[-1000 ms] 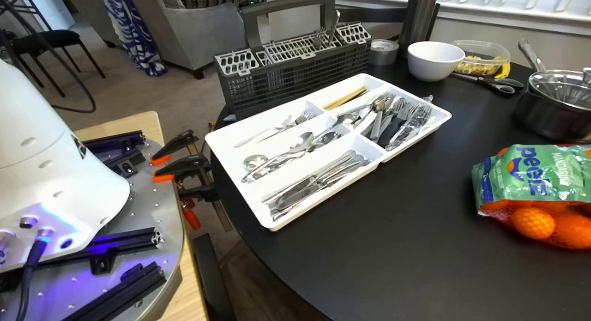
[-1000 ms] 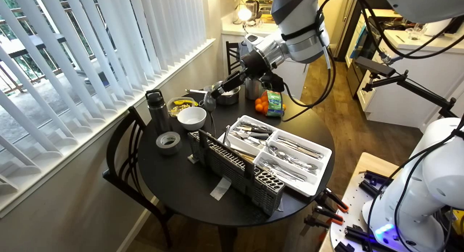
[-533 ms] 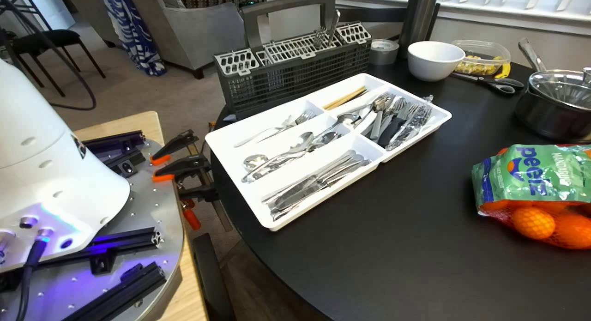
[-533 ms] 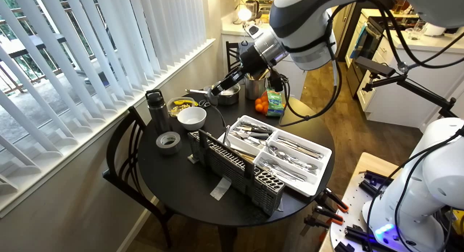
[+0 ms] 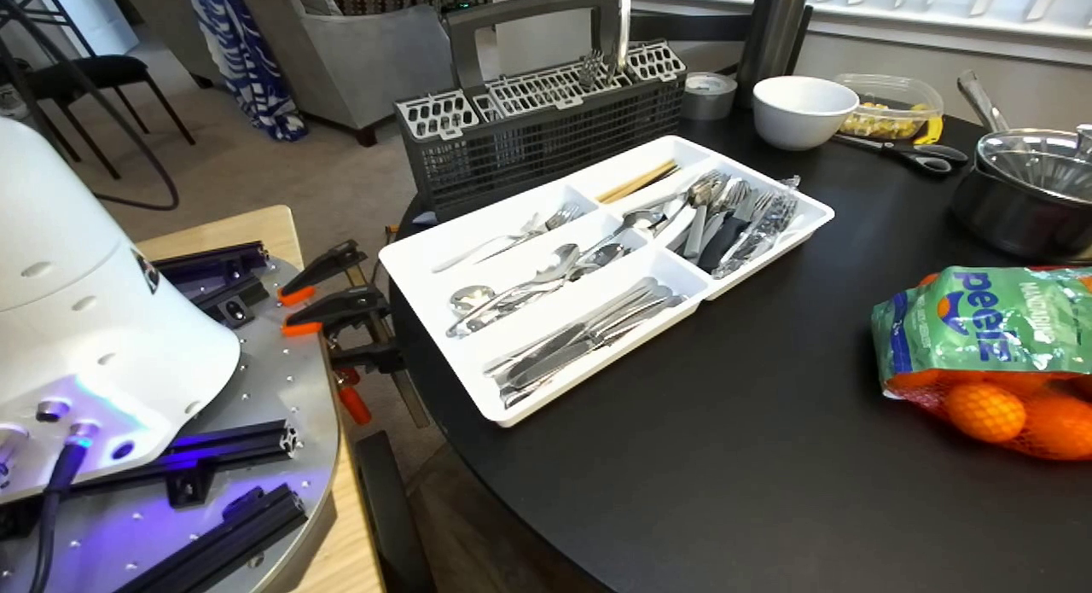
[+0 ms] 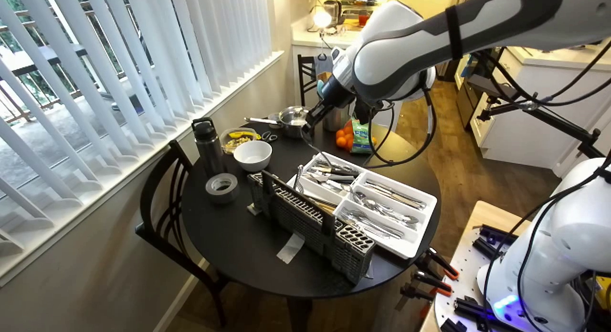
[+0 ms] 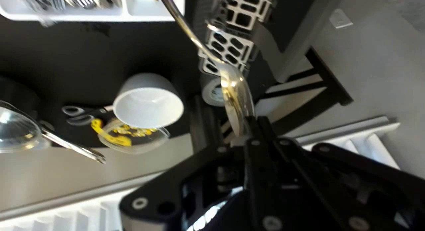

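My gripper (image 7: pixel 255 119) is shut on the bowl end of a large shiny spoon (image 7: pixel 234 88) in the wrist view. The spoon's thin curved handle runs away from the fingers to the top of that view. In an exterior view the gripper (image 6: pixel 308 125) is above the dark table, and the spoon handle (image 6: pixel 319 151) slants down toward the white cutlery tray (image 6: pixel 408 248). The tray (image 5: pixel 444 239) holds spoons, forks, knives and chopsticks in compartments. A shiny handle (image 5: pixel 625 17), apparently the held spoon's, hangs in front of the grey cutlery basket (image 5: pixel 546 136) in an exterior view.
The basket (image 6: pixel 310 222) has a tall handle and stands beside the tray. A white bowl (image 5: pixel 802 115), tape roll (image 5: pixel 708 98), bottle (image 5: pixel 772 47), food container (image 5: pixel 887 107), scissors (image 5: pixel 930 159), lidded pot (image 5: pixel 1015 209) and bag of mandarins (image 5: pixel 981 328) stand around the table.
The gripper has moved with the spoon toward the tray, and the handle's lower end is now by the tray's edge. A shiny handle has come into view at the top near the basket.
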